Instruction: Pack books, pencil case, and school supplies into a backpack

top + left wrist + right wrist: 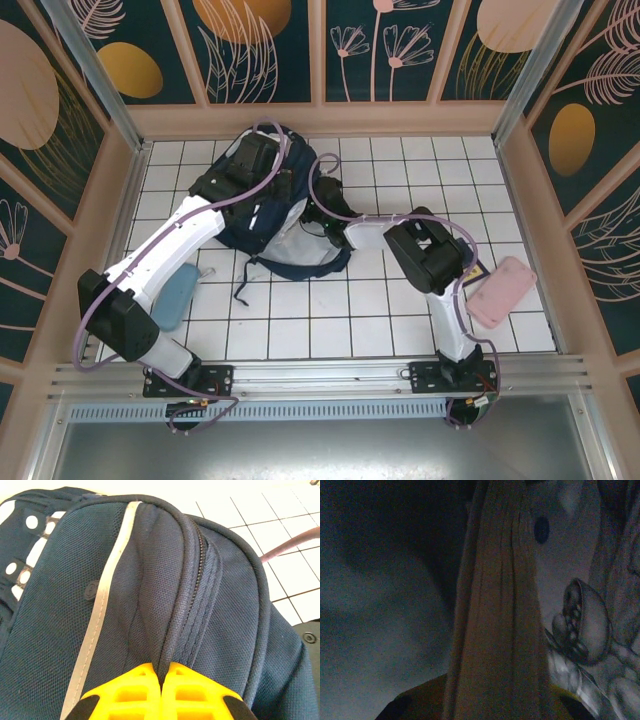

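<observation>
The dark navy backpack (262,218) lies on the white tiled table, its white stripe (102,610) running down the front. My left gripper (162,674) is shut on a fold of the backpack's fabric beside the zipper (199,575), at the bag's far end (250,160). My right gripper (320,214) reaches into the bag's opening from the right. In the dim right wrist view it is shut on a book (495,630), page edges showing between the fingers. A printed cover (582,625) lies to the right of the book.
A pink soft case (501,290) lies on the tiles right of the right arm. A pale blue soft case (176,295) lies partly under the left arm. Black straps (243,285) trail toward the near edge. Wooden walls close in the table.
</observation>
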{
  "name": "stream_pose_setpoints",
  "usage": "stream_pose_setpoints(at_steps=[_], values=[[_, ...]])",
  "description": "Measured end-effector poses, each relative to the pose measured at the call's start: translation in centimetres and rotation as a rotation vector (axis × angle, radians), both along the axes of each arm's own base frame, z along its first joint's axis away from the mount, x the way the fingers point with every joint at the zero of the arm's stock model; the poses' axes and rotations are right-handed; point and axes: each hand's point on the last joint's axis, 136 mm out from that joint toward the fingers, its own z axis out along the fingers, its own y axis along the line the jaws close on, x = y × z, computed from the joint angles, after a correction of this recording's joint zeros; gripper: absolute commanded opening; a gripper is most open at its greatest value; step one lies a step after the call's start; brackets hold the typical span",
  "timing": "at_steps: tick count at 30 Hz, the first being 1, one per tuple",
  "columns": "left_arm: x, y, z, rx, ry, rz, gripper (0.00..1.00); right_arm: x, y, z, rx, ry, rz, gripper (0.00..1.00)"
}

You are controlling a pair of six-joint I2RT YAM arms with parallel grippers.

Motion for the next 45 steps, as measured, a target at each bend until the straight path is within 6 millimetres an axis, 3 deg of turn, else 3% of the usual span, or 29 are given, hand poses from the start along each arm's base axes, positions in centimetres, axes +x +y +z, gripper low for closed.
stream_pose_setpoints(at_steps=[6, 7, 9, 12, 16, 19, 23, 27, 29, 31, 38, 42, 45], values=[[0.2, 0.3, 0.3, -0.006, -0.005, 0.013, 0.0, 2.2, 1.6, 0.8, 0.032, -0.044, -0.027, 0.06], [0.3, 0.4, 0.3, -0.004, -0.006, 0.017, 0.0, 2.5, 1.9, 0.7, 0.034, -0.047, -0.027, 0.11], [0.4, 0.6, 0.3, -0.001, -0.008, 0.024, 0.0, 2.8, 2.3, 0.5, 0.038, -0.045, -0.023, 0.33], [0.4, 0.7, 0.3, 0.002, -0.008, 0.028, 0.0, 2.7, 2.4, 0.0, 0.025, -0.031, -0.019, 0.57], [0.3, 0.7, 0.2, 0.006, -0.002, 0.026, 0.0, 1.7, 1.2, -1.3, -0.008, 0.003, -0.014, 0.68], [0.1, 0.6, 0.1, 0.008, 0.001, 0.021, 0.0, -0.6, -0.9, -2.6, -0.053, 0.063, 0.002, 0.71], [-0.1, 0.2, 0.1, 0.009, 0.002, 0.01, 0.0, -3.4, -3.8, -2.1, -0.089, 0.115, 0.015, 0.71], [-0.2, 0.1, 0.1, 0.008, 0.001, 0.009, 0.0, -5.1, -6.4, 0.2, -0.106, 0.127, 0.008, 0.71], [-0.1, 0.1, 0.1, 0.007, 0.001, 0.01, 0.0, -5.8, -7.5, 1.1, -0.097, 0.127, 0.009, 0.66], [-0.1, 0.1, 0.1, 0.007, 0.001, 0.009, 0.0, -6.4, -7.9, 0.8, -0.098, 0.141, 0.018, 0.56], [-0.2, 0.0, 0.1, 0.0, 0.004, 0.006, 0.0, -6.4, -7.5, -2.0, -0.136, 0.209, 0.042, 0.19], [-0.2, 0.0, 0.1, -0.002, 0.005, 0.008, 0.0, -4.3, -5.6, -2.4, -0.138, 0.187, 0.058, 0.17], [-0.2, 0.0, 0.1, -0.002, 0.005, 0.008, 0.0, -2.9, -4.2, -2.2, -0.125, 0.168, 0.075, 0.27]])
